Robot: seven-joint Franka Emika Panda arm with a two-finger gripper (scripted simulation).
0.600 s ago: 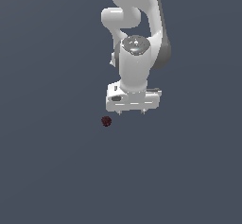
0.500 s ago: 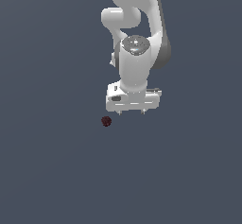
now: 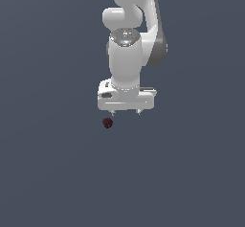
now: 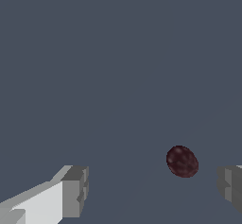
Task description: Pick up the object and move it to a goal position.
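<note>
The object (image 3: 107, 123) is a tiny dark maroon ball with a bumpy surface, lying on the grey floor. My white gripper (image 3: 126, 112) hangs just above it and slightly toward the exterior view's right, fingers spread wide and empty. In the wrist view the object (image 4: 182, 161) lies between the two grey fingertips (image 4: 75, 191), closer to one of them, and my gripper (image 4: 153, 190) holds nothing.
The plain dark grey floor (image 3: 57, 173) fills the scene. The white arm (image 3: 129, 39) rises behind the gripper toward the top of the exterior view.
The arm has shifted slightly toward the exterior view's left, bringing the gripper closer over the ball. The ball has not moved.
</note>
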